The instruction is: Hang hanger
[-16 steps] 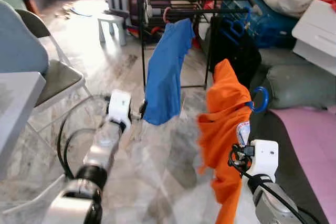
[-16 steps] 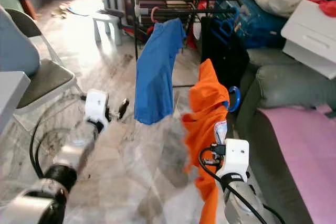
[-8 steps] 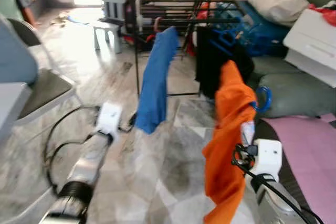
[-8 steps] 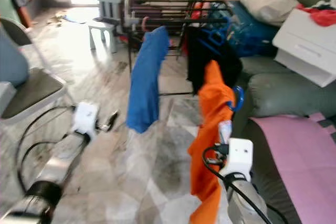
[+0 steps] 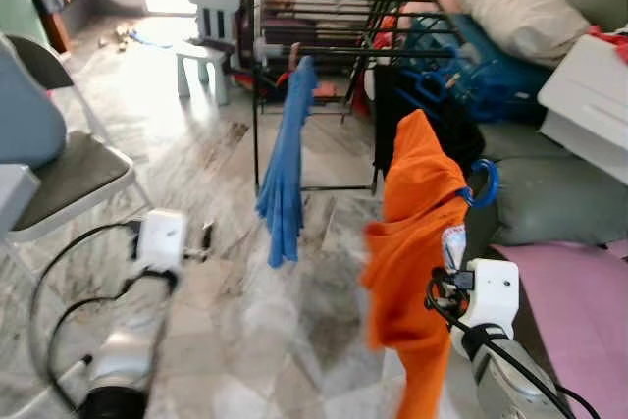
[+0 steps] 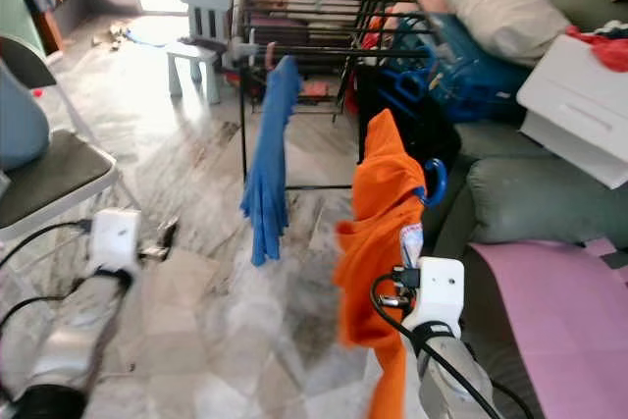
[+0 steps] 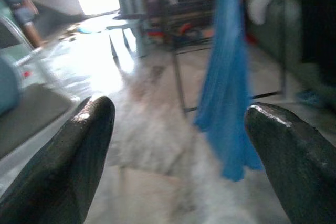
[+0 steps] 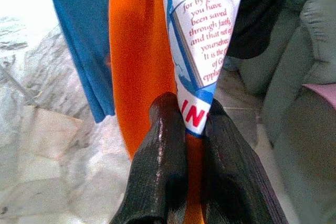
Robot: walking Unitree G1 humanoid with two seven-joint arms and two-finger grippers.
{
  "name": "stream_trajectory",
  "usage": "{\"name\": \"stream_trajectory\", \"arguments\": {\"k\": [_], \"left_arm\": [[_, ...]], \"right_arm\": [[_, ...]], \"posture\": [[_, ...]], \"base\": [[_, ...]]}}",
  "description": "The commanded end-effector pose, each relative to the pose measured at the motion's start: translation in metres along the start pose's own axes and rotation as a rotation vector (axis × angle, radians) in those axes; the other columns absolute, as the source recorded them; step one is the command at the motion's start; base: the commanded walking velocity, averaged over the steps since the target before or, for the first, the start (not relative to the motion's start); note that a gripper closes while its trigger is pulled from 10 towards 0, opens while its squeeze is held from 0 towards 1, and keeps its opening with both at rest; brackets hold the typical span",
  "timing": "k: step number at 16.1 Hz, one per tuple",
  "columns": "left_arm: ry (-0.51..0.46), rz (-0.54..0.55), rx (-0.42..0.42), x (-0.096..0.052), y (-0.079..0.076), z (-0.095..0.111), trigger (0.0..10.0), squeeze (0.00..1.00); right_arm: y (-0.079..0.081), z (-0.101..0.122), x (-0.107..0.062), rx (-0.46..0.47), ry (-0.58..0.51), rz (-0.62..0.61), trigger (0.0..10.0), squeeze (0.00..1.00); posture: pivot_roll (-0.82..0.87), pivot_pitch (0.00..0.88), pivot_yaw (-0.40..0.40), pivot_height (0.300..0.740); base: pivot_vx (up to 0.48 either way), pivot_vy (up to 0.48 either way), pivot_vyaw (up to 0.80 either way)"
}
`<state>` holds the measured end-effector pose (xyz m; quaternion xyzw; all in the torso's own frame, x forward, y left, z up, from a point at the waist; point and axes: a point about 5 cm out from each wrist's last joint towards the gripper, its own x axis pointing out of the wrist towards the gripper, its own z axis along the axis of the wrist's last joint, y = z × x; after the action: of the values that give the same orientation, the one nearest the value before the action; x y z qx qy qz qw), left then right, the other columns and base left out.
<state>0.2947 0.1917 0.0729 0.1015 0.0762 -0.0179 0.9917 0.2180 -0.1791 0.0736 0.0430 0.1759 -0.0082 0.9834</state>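
An orange shirt (image 5: 412,242) hangs on a hanger whose blue hook (image 5: 484,183) sticks out at its upper right. My right gripper (image 8: 194,124) is shut on the shirt's printed white and blue part (image 8: 202,40), low at the right. A black drying rack (image 5: 324,7) stands ahead; from its front rail (image 5: 334,49) hang a blue shirt (image 5: 287,164) and a black garment (image 5: 402,105). My left gripper (image 7: 178,129) is open and empty, low at the left (image 5: 201,242), short of the blue shirt (image 7: 228,87).
A grey chair (image 5: 59,169) stands at the left and a small white plastic chair (image 5: 208,17) at the back. Green cushions (image 5: 549,193), a pink mat (image 5: 579,291), a white box (image 5: 589,85) and pillows (image 5: 520,7) crowd the right. Marble floor (image 5: 245,321) lies between.
The whole view has shifted as the camera moved. The blue shirt now hangs narrower, edge-on. My left arm sits lower and further left in view; the right gripper still holds the orange shirt.
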Motion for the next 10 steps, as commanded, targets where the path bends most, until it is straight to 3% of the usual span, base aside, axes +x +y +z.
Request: {"name": "stream_trajectory", "arguments": {"k": [1,6,10], "left_arm": [[0.010,-0.009,0.014,0.002,-0.003,0.004,10.0,0.00],[0.010,-0.034,0.004,0.017,-0.014,0.017,10.0,0.00],[0.011,-0.041,-0.008,0.024,-0.023,0.021,10.0,0.00]], "right_arm": [[0.000,0.008,0.000,0.005,-0.046,-0.006,10.0,0.00],[0.000,0.007,0.002,0.030,-0.043,-0.018,10.0,0.00],[0.006,-0.006,0.002,0.030,0.042,0.035,10.0,0.00]], "posture": [[0.02,0.000,-0.061,0.740],[0.00,0.000,-0.039,0.740],[-0.01,0.000,-0.029,0.740]], "base": [[0.266,0.000,0.44],[0.267,0.000,0.09],[0.271,0.000,0.00]]}}
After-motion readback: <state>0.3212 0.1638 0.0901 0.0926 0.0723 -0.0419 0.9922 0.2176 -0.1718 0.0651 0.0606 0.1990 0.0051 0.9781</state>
